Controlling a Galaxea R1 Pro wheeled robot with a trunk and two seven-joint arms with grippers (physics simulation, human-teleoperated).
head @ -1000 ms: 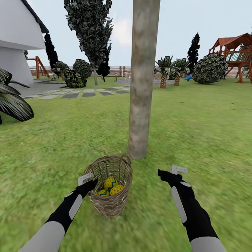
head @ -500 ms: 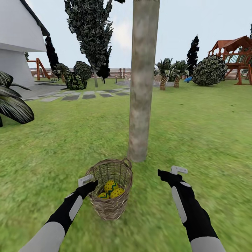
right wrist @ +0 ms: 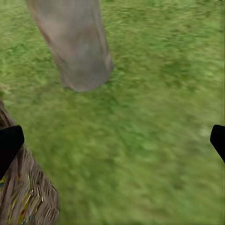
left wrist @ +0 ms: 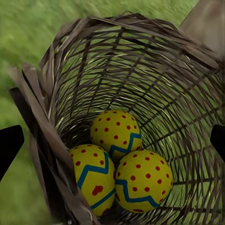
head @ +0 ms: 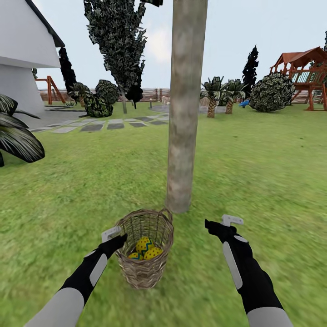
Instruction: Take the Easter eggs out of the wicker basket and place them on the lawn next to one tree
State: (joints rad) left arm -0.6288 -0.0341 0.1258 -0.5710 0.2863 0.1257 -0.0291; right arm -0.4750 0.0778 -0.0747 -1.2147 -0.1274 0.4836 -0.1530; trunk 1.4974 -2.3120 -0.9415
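Black fingers of the left gripper stand wide apart in the left wrist view, one tip at each edge of the picture, with the wicker basket between them. From the head view the left gripper sits right at the basket's rim on its left side; whether it grips the rim or only touches it cannot be told. The right gripper hangs over bare lawn to the right of the basket, apart from it. Its fingers are also spread wide, with nothing between them but grass.

The basket stands upright on the lawn just in front of the tree, near the foot of the trunk. It is brown open weave with a thick braided rim and a small loop handle on the side towards the trunk. All three Easter eggs lie at its bottom, touching one another: one behind, two in front. Each is yellow with red dots and a blue zigzag band; the front left one shows a red heart as well. In the right wrist view the trunk's base meets the grass beyond the basket's wall.
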